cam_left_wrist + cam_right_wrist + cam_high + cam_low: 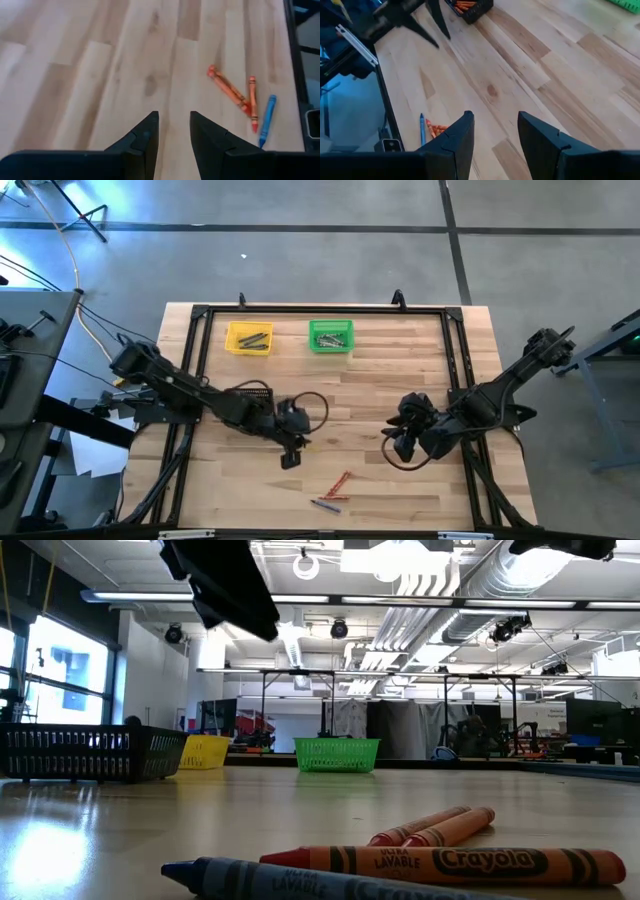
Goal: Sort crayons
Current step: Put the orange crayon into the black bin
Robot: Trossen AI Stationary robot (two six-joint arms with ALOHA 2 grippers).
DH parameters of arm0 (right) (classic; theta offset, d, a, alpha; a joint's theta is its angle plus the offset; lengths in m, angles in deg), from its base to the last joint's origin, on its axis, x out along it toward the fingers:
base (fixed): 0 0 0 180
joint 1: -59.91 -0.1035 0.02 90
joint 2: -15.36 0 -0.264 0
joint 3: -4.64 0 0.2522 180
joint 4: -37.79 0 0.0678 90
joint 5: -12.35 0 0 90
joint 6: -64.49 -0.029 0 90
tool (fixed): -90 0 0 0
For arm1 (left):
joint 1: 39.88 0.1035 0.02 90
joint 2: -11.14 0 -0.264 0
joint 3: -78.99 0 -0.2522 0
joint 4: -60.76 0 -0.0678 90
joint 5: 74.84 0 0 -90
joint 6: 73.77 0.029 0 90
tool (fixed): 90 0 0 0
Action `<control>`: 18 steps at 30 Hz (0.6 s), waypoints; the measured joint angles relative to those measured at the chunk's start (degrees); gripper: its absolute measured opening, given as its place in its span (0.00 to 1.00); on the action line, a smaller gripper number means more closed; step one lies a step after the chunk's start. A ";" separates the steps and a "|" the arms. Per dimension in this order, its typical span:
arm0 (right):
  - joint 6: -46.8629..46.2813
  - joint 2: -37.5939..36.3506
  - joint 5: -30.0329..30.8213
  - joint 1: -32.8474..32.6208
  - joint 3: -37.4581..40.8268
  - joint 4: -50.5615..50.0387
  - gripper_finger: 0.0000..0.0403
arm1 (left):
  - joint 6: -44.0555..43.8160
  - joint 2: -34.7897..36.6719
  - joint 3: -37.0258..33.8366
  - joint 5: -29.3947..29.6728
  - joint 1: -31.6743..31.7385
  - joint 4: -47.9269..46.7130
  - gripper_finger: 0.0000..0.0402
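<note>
Three orange-red crayons [450, 862] and a blue crayon [300, 882] lie loose and flat on the wooden table near its front edge; the high view shows these crayons [335, 486] right of centre. My left gripper [291, 457] hangs above the table just left of and behind them, open, with nothing between its fingers; in the left wrist view my left gripper [173, 116] points down toward bare wood, the crayons [235, 92] off to one side. My right gripper [402, 448] hovers open farther right; in its own view my right gripper [495, 115] is empty.
A yellow bin [248, 338] and a green bin [330, 336] stand at the table's far side, each with grey metal pieces inside. A black mesh bin [467, 7] holding orange crayons sits under my left arm. A black frame [455, 370] borders the table.
</note>
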State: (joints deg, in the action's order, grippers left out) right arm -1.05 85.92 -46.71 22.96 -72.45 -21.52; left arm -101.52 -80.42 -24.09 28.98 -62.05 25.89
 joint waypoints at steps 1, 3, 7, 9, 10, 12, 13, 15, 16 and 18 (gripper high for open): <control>0.40 0.07 -0.06 0.00 0.00 0.24 0.36 | 0.29 -1.07 0.00 -0.95 0.16 1.36 0.24; 2.32 0.36 -0.19 -0.01 0.00 0.91 0.36 | 0.86 -2.73 0.00 -3.20 0.41 3.86 0.24; 2.88 1.50 -3.28 -0.13 0.02 2.48 0.36 | 1.05 -5.74 0.00 -5.53 0.43 8.90 0.24; 3.22 2.27 -5.50 -0.11 0.02 3.11 0.36 | 1.04 -7.24 0.00 -6.38 0.43 11.63 0.24; 4.46 2.64 -6.67 -0.11 0.02 3.25 0.36 | 1.02 -8.04 0.00 -6.44 0.41 12.64 0.24; 5.37 3.56 -8.67 -0.07 0.02 3.63 0.36 | 1.09 -9.71 0.00 -6.49 0.39 15.14 0.24; 5.03 4.02 -9.69 -0.07 0.05 3.51 0.36 | 1.30 -10.48 0.01 -6.76 0.39 16.32 0.24; 3.96 4.97 -11.49 0.18 0.07 3.77 0.36 | 1.42 -11.93 0.73 -7.14 0.39 17.20 0.24; 3.59 5.44 -12.39 0.20 0.07 3.76 0.36 | 1.42 -12.91 1.75 -7.14 0.39 17.24 0.24; 2.32 6.41 -13.61 0.20 0.07 3.82 0.36 | 1.95 -14.92 4.41 -7.07 0.25 16.13 0.24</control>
State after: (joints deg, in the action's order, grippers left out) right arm 1.28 92.33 -60.32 23.16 -72.38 -17.70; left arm -99.56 -95.34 -19.68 21.91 -61.80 42.02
